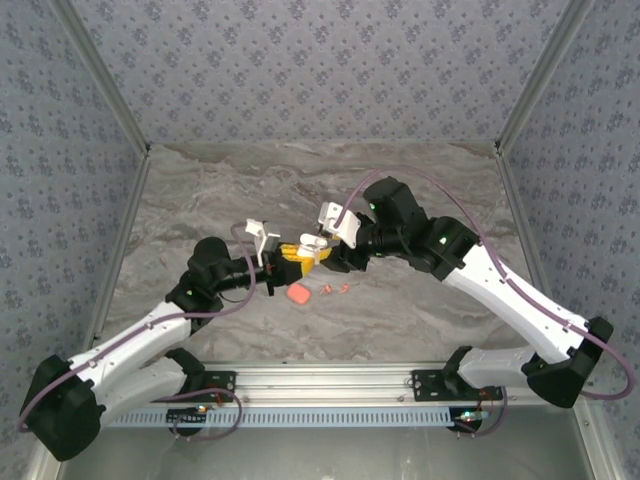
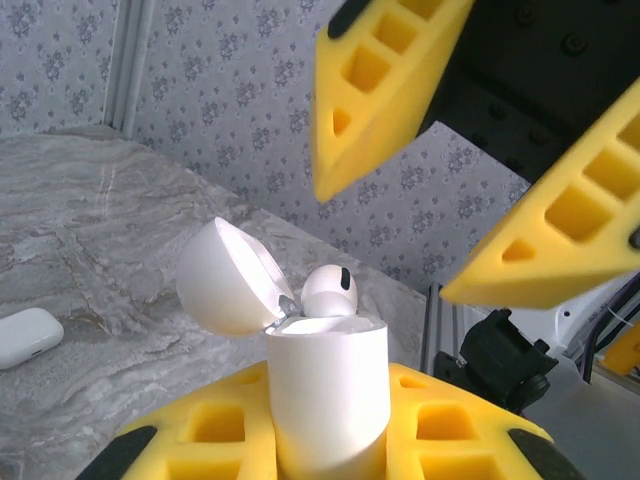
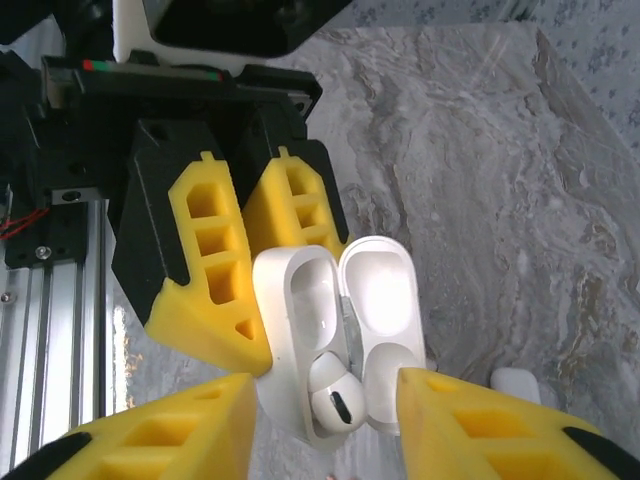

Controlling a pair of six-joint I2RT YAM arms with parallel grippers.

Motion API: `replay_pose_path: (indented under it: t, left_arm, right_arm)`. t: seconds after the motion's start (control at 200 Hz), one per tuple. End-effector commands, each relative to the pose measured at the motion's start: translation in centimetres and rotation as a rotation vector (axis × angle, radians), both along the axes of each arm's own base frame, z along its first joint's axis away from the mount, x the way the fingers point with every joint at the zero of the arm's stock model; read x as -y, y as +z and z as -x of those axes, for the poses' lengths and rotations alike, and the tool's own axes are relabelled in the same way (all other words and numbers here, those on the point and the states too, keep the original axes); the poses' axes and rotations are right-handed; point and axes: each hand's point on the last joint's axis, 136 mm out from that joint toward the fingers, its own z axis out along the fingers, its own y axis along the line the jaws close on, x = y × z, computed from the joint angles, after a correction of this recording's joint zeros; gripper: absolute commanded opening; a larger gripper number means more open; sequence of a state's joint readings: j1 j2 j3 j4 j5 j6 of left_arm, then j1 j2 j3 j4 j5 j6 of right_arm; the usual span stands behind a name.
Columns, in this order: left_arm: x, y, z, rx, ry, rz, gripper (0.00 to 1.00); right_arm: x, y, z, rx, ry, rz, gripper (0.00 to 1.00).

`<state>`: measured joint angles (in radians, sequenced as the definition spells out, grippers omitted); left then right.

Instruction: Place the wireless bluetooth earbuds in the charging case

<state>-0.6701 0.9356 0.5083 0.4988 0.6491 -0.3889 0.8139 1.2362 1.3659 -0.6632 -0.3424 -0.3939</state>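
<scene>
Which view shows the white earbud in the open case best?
Right wrist: looks into the open white charging case, small white earbud unobstructed. Left wrist: its head above the rim; top external: too small.

This is a robot test booth, a lab setup rather than a home. Two white-and-black machines, the left arm [image 1: 130,345] and the right arm [image 1: 510,290], are bolted to a metal rail [image 1: 330,378] at the near edge of a marble-patterned counter [image 1: 420,180]. Flowered wallpaper panels [image 1: 300,60] close it in on three sides, framed by bare metal posts [image 1: 100,72]. Purple cables [image 1: 215,314] loop along the arms.
</scene>
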Motion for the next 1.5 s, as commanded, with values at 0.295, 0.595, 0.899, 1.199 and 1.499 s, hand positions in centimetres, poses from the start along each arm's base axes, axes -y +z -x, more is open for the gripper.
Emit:
replay_pose_path:
  t: [0.295,0.595,0.899,1.199,1.499]
  left_arm:
    - [-2.9,2.1,-2.0,0.122,0.247,-0.003,0.0]
    - [-5.2,2.7,-0.8,0.169,0.312,-0.046,0.0]
    - [-6.9,2.8,0.6,0.178,0.338,-0.058,0.0]
    - [-7.2,2.7,0.8,0.169,0.346,-0.044,0.0]
    - [-7.2,2.3,0.6,0.161,0.355,-0.039,0.0]
  right_arm:
    - [5.6,-1.0,-8.1,-0.305,-0.514,-0.208,0.54]
    - [3.5,-13.3,-10.7,-0.553,-0.67,-0.064,0.54]
    - [-3.4,-19.9,-12.4,-0.561,-0.551,0.072,0.54]
    - [-7.8,-24.6,-13.6,-0.569,-0.44,0.128,0.51]
    - [-9.6,-27.7,-13.6,-0.585,-0.389,0.189,0.48]
